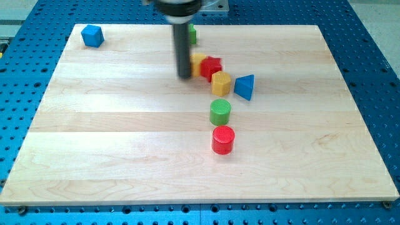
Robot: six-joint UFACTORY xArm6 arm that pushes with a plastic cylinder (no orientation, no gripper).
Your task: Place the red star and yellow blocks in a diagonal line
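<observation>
The red star (211, 66) lies near the board's top centre. A yellow block (197, 63) touches its left side, partly hidden by my rod. A second yellow block (220, 82), hexagon-like, sits just below right of the star, so the three run diagonally. My tip (184, 75) is moving fast, low over the board, just left of the first yellow block, touching or nearly touching it.
A blue triangular block (245, 86) lies right of the lower yellow block. A green cylinder (220, 112) and a red cylinder (222, 139) stand below. A blue cube (92, 35) is at the top left. A green block (192, 34) peeks out behind the rod.
</observation>
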